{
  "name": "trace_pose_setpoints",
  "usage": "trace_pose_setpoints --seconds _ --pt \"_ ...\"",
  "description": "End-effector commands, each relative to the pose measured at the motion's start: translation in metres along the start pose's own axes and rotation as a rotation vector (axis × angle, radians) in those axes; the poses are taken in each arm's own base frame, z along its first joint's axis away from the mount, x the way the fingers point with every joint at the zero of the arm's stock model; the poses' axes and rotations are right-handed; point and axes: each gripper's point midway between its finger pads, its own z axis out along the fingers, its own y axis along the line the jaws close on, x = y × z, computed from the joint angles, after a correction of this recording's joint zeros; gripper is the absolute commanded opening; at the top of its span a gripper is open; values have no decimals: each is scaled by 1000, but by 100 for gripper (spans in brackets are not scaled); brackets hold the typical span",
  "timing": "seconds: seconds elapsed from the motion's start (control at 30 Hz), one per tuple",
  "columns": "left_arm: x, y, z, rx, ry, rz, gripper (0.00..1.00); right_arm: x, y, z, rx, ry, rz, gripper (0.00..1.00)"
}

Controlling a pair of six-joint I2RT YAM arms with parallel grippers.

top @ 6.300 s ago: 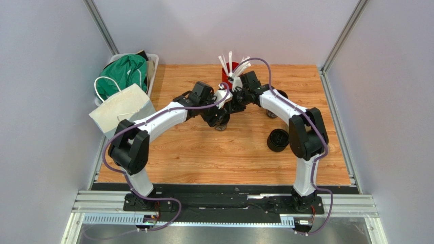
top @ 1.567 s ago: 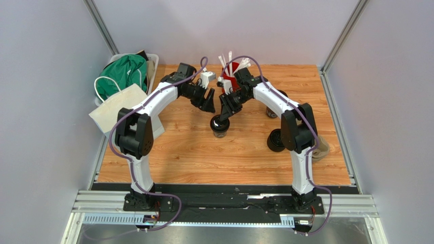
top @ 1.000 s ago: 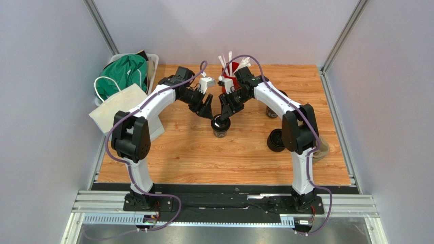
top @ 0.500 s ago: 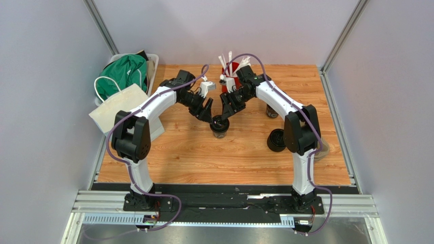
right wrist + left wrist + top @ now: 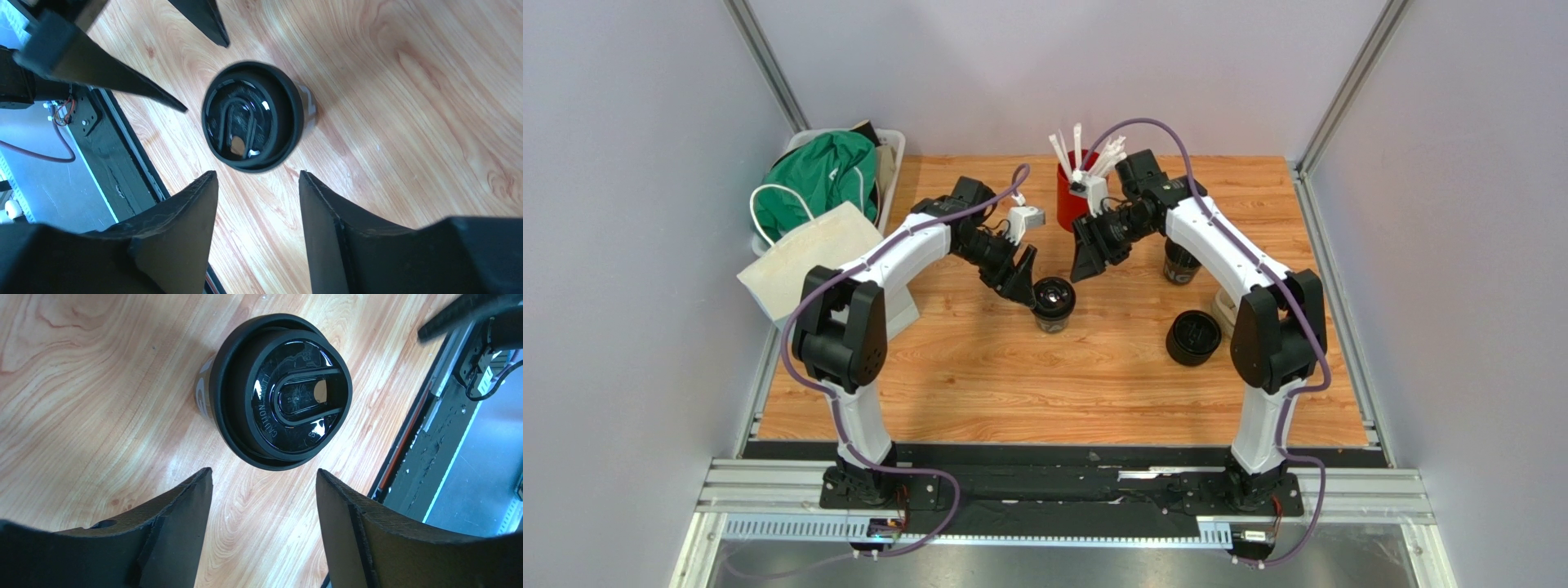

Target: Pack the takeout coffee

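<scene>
Currently in hand: we read it as the reach for the middle coffee cup (image 5: 1053,301), grasp not yet made; nothing looks packed.
Left end effector (image 5: 263,473): jaws apart, nothing between them; just beside the cup, on its left in the top view, tips short of the cup wall.
Right end effector (image 5: 258,174): jaws apart too, empty; it hangs above and behind the cup, clear of it.
Cup location: upright on the counter (image 5: 989,368), about mid-counter, between the two end effectors, in front of the red cup of straws (image 5: 1064,196).
Cup look: black, glossy round black lid seated on it, raised oval ridge with a small sip hole, embossed caution lettering; a pale band shows on the wall under the lid rim.
Other items: we see a second cup (image 5: 1182,262) by the right arm and a stack of black lids nearer the right edge, both apart from the end effectors.
Next move, our guess: left jaws straddle the wall below the lid rim, close square, lift straight so it stays upright.
Destination: we take it to be the white paper bag (image 5: 824,260) at the left edge.
</scene>
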Motion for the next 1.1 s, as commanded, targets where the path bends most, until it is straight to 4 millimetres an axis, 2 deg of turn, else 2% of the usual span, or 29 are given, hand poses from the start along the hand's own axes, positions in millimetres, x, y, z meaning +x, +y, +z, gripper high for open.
trace_pose_setpoints --seconds 0.0,0.17,0.4,0.7,0.83,0.97,1.07 --pt "-2 -5 1 13 -5 55 70 8 3 -6 -20 -14 -34 52" --pt "2 10 6 -46 22 47 68 22 4 -5 -23 8 -24 52" --pt "6 23 13 -81 50 31 67 33 15 -17 -23 11 -23 51" --pt "-12 39 19 -125 24 23 67 54 33 -38 -10 10 -58 52" --pt "-31 36 13 -127 -27 40 68 62 22 -33 30 18 -61 52" --pt "-48 25 7 -98 -76 52 69 62 2 -16 64 29 -39 53" --pt "-53 24 6 -97 -83 54 69 57 1 -12 54 21 -37 53"
